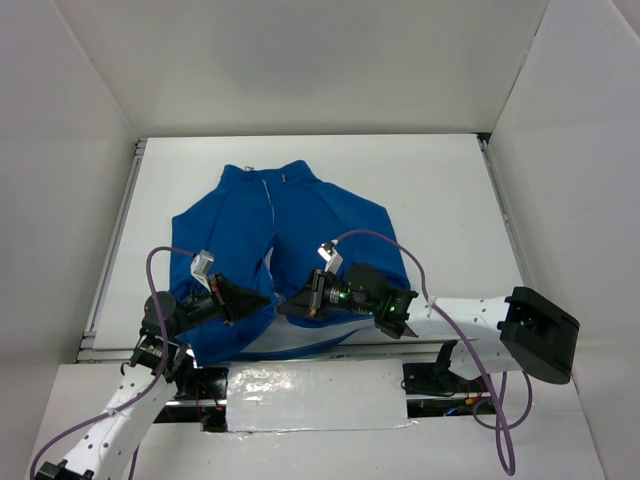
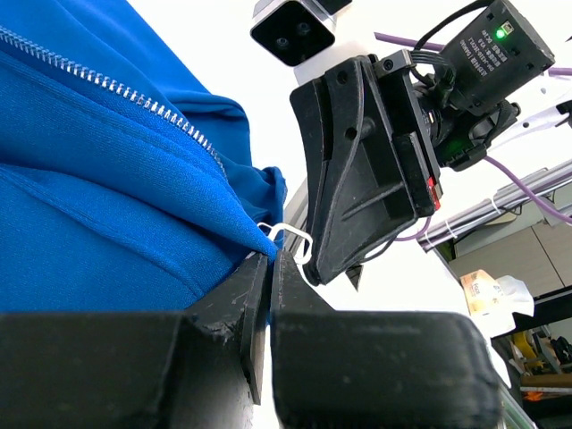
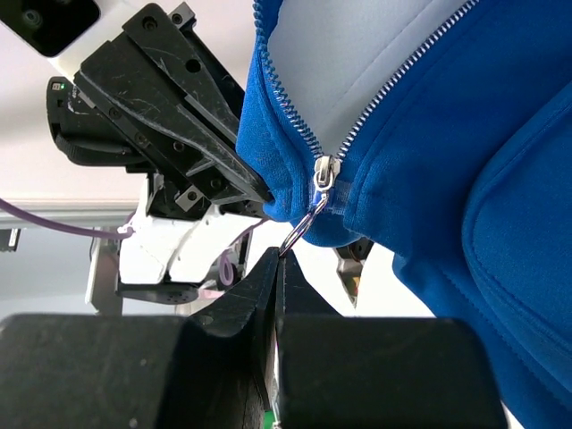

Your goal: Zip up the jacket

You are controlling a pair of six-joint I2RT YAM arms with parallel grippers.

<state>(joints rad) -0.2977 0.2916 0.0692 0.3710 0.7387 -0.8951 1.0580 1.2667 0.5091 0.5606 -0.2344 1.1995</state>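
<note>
The royal-blue jacket [image 1: 290,235] lies on the white table, collar far, hem near. Its silver zipper [image 2: 116,89] is open along most of the front, showing pale lining [image 3: 357,54]. My left gripper [image 2: 269,257] is shut on the jacket's bottom hem corner, blue cloth pinched between the jaws. My right gripper [image 3: 280,257] is shut on the metal ring pull [image 3: 299,234] that hangs from the zipper slider [image 3: 323,172] at the bottom of the zipper. In the top view both grippers [image 1: 262,298] [image 1: 288,308] meet tip to tip at the hem.
White walls enclose the table [image 1: 440,200] on three sides. A metal rail [image 1: 110,250] runs along the left edge. Purple cables [image 1: 400,245] loop over both arms. A foil-taped strip [image 1: 310,395] lies between the arm bases.
</note>
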